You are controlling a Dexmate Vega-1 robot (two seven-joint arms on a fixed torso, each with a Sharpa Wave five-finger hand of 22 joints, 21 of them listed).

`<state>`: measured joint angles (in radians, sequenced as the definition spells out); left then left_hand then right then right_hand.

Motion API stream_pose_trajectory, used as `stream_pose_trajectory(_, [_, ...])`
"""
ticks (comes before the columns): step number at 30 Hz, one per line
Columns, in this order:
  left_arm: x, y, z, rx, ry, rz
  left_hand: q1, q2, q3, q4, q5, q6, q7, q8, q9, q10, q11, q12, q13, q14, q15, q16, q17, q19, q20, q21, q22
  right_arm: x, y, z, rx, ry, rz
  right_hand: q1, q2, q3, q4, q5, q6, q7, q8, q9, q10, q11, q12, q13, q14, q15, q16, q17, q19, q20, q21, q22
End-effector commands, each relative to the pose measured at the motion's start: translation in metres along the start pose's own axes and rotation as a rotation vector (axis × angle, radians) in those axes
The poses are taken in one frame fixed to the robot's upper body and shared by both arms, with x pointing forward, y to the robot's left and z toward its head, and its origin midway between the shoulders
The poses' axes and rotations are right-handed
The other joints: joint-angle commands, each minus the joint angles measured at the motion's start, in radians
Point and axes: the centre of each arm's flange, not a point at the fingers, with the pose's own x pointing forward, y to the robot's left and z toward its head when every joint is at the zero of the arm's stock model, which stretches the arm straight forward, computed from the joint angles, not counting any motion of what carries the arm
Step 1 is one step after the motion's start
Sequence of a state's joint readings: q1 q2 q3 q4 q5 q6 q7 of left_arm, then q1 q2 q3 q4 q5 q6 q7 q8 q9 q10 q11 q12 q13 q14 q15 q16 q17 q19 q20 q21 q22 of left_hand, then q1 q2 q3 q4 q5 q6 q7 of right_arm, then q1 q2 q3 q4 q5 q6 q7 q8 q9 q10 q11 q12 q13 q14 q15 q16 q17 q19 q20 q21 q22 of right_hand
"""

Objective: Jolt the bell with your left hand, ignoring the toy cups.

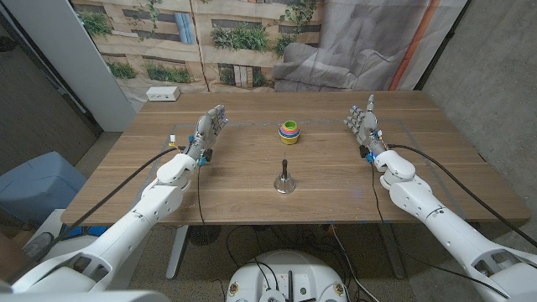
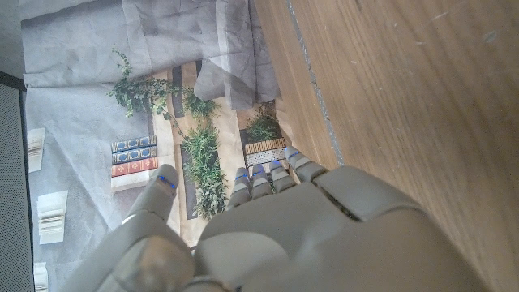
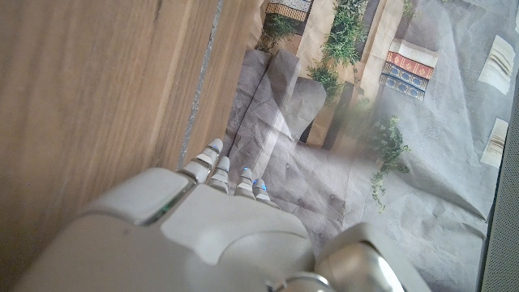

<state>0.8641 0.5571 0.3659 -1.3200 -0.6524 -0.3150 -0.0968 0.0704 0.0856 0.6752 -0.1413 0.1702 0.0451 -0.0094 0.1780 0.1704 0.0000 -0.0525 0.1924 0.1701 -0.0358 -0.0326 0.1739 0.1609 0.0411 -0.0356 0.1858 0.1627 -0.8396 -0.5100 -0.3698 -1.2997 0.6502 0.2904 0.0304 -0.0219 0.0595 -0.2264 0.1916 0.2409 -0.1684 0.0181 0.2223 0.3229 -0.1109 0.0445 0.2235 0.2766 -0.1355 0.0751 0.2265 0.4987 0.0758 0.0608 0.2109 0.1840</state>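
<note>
One cup stack (image 1: 289, 131) behind bell (image 1: 284, 179) (apart); white box (image 1: 163, 94) far-left corner.

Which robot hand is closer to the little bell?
Left, though only slightly. The left hand stands off to the bell's left and farther back on the table; the right hand is off to its right, also farther back. Neither touches it.

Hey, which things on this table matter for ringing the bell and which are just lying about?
For the job:
small metal bell with black handle
left hand

Lying about:
stack of colourful toy cups
white box at the far corner
right hand
</note>
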Motion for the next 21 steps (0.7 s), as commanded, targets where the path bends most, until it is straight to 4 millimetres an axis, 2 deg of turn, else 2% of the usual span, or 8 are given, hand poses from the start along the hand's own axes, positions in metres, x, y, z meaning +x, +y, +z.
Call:
stream_pose_trajectory(1, [-0.015, -0.006, 0.009, 0.037, -0.003, -0.07, 0.016, 0.0, 0.004, -0.014, 0.004, 0.01, -0.006, 0.011, 0.001, 0.013, -0.009, 0.005, 0.003, 0.008, -0.012, 0.004, 0.004, 0.012, -0.044, 0.006, 0.003, 0.0, 0.0, 0.0, 0.0, 0.001, 0.0, -0.002, 0.104, -0.007, -0.001, 0.007, -0.058, -0.002, 0.004, 0.004, -0.009, 0.0, 0.005, 0.001, -0.008, -0.003, 0.006, 0.002, 0.009, -0.001, 0.004, 0.003])
stream_pose_trajectory(8, [-0.024, -0.016, 0.012, 0.067, 0.003, -0.113, 0.032, -0.018, 0.005, -0.035, 0.004, 0.014, -0.012, 0.013, 0.001, 0.018, -0.021, 0.005, 0.003, 0.012, -0.02, 0.004, 0.005, 0.016, -0.048, 0.004, 0.002, 0.0, 0.0, 0.0, 0.0, 0.0, 0.0, -0.002, 0.104, -0.007, -0.001, 0.007, -0.058, -0.002, 0.004, 0.003, -0.008, -0.001, 0.005, 0.001, -0.007, -0.002, 0.006, 0.002, 0.009, -0.001, 0.004, 0.003])
stream_pose_trajectory(12, [-0.03, -0.023, 0.014, 0.082, 0.005, -0.148, 0.054, -0.035, 0.007, -0.047, 0.005, 0.023, -0.045, 0.017, 0.002, 0.023, -0.029, 0.004, 0.004, 0.014, -0.031, 0.004, 0.005, 0.021, -0.05, 0.003, 0.002, 0.0, 0.0, 0.0, 0.0, 0.001, 0.0, -0.002, 0.104, -0.007, -0.001, 0.007, -0.059, -0.002, 0.004, 0.003, -0.009, 0.0, 0.005, 0.001, -0.007, -0.002, 0.006, 0.002, 0.009, -0.002, 0.004, 0.003])
stream_pose_trajectory(15, [-0.035, -0.027, 0.016, 0.097, 0.011, -0.18, 0.061, -0.04, 0.008, -0.05, 0.005, 0.025, -0.049, 0.018, 0.002, 0.026, -0.036, 0.004, 0.004, 0.015, -0.034, 0.003, 0.005, 0.022, -0.05, 0.002, 0.002, 0.0, 0.0, 0.0, 0.0, 0.001, 0.0, -0.002, 0.104, -0.007, -0.001, 0.007, -0.058, -0.002, 0.004, 0.004, -0.008, 0.0, 0.005, 0.001, -0.007, -0.001, 0.006, 0.002, 0.009, -0.002, 0.004, 0.003])
stream_pose_trajectory(21, [-0.044, -0.033, 0.022, 0.142, 0.003, -0.226, 0.099, -0.058, 0.015, -0.053, 0.008, 0.035, -0.076, 0.023, 0.002, 0.049, -0.058, 0.007, 0.004, 0.043, -0.05, 0.009, 0.005, 0.036, -0.046, 0.002, 0.001, 0.0, 0.0, 0.0, 0.0, 0.0, 0.0, -0.002, 0.104, -0.007, -0.001, 0.007, -0.056, 0.0, 0.005, 0.003, -0.009, 0.0, 0.005, 0.001, -0.007, -0.002, 0.006, 0.002, 0.009, -0.001, 0.004, 0.003])
